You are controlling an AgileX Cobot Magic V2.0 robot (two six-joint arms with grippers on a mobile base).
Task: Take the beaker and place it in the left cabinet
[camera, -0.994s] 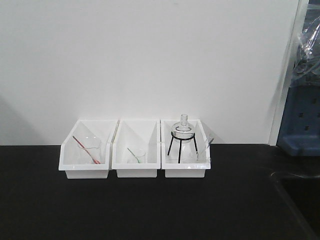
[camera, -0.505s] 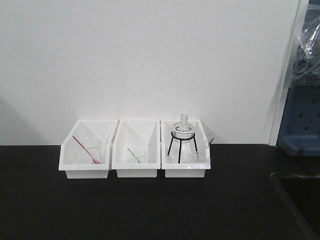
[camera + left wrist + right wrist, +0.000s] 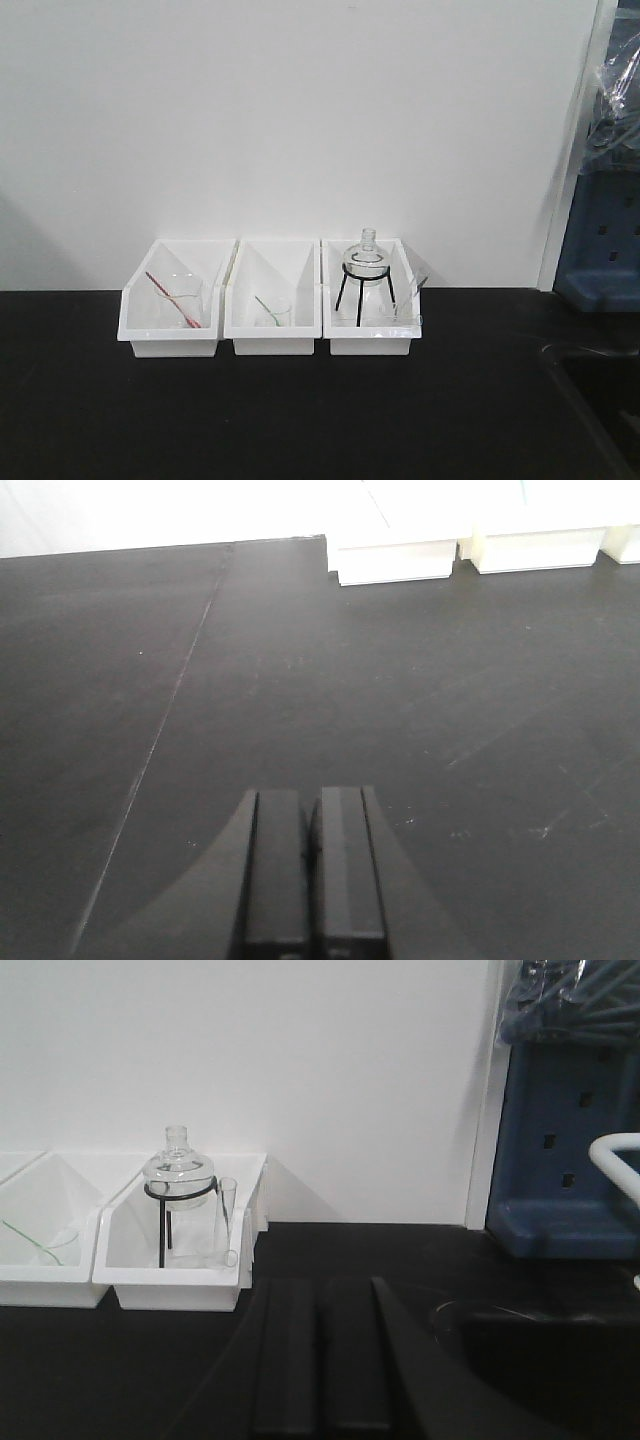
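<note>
Beaker (image 3: 402, 314) in bin (image 3: 368, 346) beside flask (image 3: 366, 258); left tool (image 3: 312, 805) closed, right tool (image 3: 320, 1295) slightly open and higher, both empty, level, over table (image 3: 300, 420).

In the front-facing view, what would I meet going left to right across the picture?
White plastic bin with a clear beaker holding a red rod, second white bin with a small clear beaker holding a green rod, third white bin with a round glass flask on a black tripod, blue perforated panel.
</note>
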